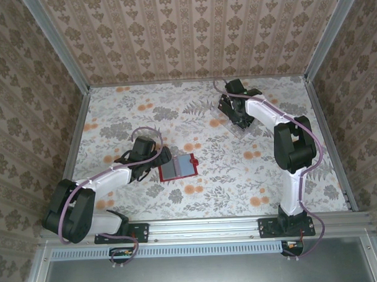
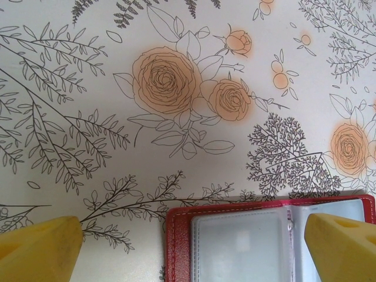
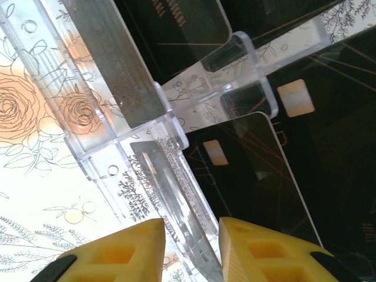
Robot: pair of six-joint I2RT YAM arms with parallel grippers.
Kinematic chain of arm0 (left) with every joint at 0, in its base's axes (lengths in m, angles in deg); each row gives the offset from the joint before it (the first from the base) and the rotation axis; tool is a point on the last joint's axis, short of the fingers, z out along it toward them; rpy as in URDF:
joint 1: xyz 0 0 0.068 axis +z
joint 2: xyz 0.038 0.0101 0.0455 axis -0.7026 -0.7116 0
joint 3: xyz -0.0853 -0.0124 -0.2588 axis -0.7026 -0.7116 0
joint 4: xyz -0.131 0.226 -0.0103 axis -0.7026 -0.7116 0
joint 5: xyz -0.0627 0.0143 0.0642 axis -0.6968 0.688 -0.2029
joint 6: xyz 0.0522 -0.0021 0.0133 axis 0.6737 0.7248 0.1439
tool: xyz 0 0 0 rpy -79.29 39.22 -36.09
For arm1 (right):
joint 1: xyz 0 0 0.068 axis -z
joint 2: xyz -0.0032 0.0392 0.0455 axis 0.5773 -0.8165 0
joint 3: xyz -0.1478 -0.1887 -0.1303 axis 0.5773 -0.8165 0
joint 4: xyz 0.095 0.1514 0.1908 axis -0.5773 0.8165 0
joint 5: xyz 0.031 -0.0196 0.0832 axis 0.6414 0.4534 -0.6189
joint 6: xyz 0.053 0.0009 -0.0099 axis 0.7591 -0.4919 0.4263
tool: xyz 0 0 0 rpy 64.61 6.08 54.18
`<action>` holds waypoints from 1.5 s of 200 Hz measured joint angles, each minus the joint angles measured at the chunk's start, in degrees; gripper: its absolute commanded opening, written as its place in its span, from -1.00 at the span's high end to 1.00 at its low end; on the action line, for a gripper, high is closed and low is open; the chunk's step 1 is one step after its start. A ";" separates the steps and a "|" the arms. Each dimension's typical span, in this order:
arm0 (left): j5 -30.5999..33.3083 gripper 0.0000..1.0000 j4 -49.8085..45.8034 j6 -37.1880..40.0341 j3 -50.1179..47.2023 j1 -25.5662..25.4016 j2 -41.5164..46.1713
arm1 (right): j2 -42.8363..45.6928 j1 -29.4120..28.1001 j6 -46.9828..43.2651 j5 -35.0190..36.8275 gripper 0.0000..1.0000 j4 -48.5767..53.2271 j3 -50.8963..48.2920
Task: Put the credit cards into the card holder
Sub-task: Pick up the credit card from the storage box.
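No credit cards (image 3: 252,176) stowed yet; my left gripper (image 2: 191,244) gapes over the card holder (image 2: 179,247); my right gripper (image 3: 191,247) is narrow beside them; whether it holds anything, I cannot tell.

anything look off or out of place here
Nothing is spilled or damaged. The card holder lies open, turned slightly askew. The credit cards lean at differing angles in the clear stand, and the right pincer seems to straddle a card.

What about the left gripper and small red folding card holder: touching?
Cannot tell. In the left wrist view the left gripper has one yellow finger overlapping the card holder; any gap is hidden.
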 measured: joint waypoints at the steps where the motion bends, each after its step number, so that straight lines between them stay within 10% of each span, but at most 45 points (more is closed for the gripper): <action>1: 0.00 -0.99 0.02 -0.02 0.00 0.00 0.00 | 0.00 -0.02 -0.02 0.00 0.41 0.00 0.00; 177: -0.04 -0.99 0.35 -0.02 -0.04 0.00 0.00 | -0.63 -0.42 -6.43 -1.33 1.00 1.05 1.01; 300: 0.00 -0.99 0.07 0.02 -0.04 0.00 0.63 | 8.94 -5.44 -3.78 -6.69 1.00 2.47 2.82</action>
